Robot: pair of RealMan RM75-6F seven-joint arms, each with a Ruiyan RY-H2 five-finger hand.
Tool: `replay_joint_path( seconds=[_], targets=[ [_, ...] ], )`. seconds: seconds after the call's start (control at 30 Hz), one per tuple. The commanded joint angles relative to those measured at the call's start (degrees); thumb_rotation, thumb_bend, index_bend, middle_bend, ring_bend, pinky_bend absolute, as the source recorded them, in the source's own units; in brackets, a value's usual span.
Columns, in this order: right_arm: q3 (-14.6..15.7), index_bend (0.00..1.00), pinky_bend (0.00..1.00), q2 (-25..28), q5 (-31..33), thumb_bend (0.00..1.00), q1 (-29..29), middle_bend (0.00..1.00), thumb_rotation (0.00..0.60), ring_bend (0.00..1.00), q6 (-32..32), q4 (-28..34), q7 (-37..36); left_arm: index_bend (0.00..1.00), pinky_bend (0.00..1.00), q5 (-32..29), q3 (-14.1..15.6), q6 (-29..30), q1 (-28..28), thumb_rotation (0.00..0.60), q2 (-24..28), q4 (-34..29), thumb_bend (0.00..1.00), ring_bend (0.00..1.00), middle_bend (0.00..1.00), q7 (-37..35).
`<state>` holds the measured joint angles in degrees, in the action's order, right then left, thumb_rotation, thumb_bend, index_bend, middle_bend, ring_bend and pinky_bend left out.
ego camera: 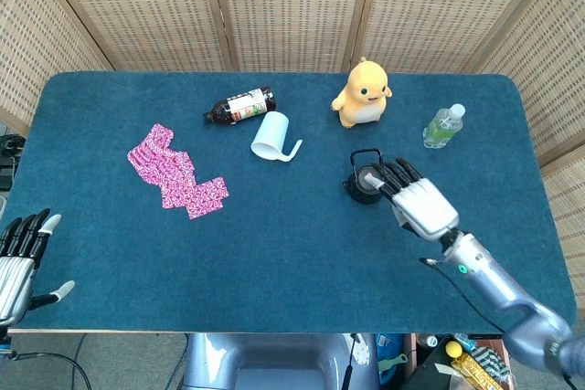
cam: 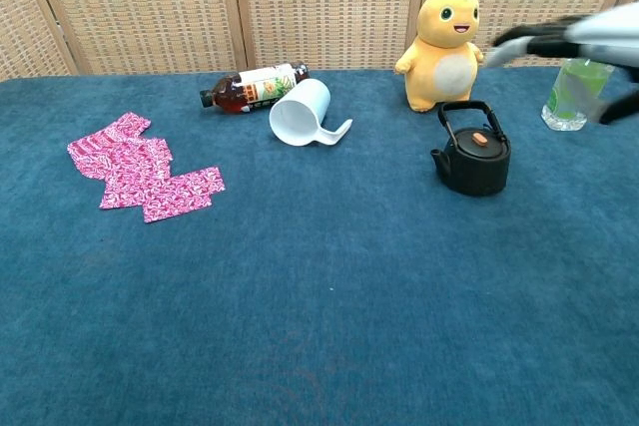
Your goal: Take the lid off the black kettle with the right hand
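A blurred right robot hand (cam: 584, 42), fingers spread, hovers above the black kettle (cam: 473, 156), whose lid (cam: 479, 140) is still on, right of the blue surface's (cam: 329, 306) centre, between a yellow plush toy (cam: 442, 46) and a green bottle (cam: 576, 82).

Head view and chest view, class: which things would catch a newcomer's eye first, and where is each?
The right hand, fingers spread, hangs above the black kettle right of centre, its lid in place. Behind the kettle stands a yellow plush toy. At the left lies a pink patterned cloth on the blue table.
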<state>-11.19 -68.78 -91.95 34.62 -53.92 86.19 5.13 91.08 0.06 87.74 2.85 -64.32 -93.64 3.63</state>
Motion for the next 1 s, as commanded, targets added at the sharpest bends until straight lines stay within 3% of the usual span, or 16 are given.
replay_joint_path(
  seconds=[0.03, 0.27, 0.57, 1.0],
  targets=[
    [-2.83, 0.16, 0.09, -7.21, 4.05, 1.00, 6.73, 0.08, 0.600, 0.00, 6.57, -6.72, 6.03, 0.00, 0.00, -0.85, -0.37, -0.69, 0.36, 0.600, -0.21, -0.12, 0.12, 0.00, 0.00, 0.44],
    [-4.07, 0.19, 0.11, -12.59, 11.98, 1.00, 12.01, 0.11, 0.600, 0.00, 13.11, -12.00, 12.18, 0.00, 0.00, -2.36, -0.83, -1.85, 0.82, 0.600, -0.27, 0.33, 0.12, 0.00, 0.00, 0.08],
    [-2.83, 0.20, 0.11, -16.81, 23.63, 1.00, 14.94, 0.12, 0.600, 0.00, 17.69, -17.72, 22.05, 0.00, 0.00, -3.26, -1.09, -2.36, 1.03, 0.600, -0.18, 0.72, 0.12, 0.00, 0.00, -0.91],
    [1.18, 0.20, 0.11, -17.41, 37.05, 1.00, 15.62, 0.12, 0.600, 0.00, 14.30, -20.26, 34.46, 0.00, 0.00, -3.03, -0.79, -2.41, 1.12, 0.600, -0.19, 0.45, 0.12, 0.00, 0.00, -0.82]
  ],
)
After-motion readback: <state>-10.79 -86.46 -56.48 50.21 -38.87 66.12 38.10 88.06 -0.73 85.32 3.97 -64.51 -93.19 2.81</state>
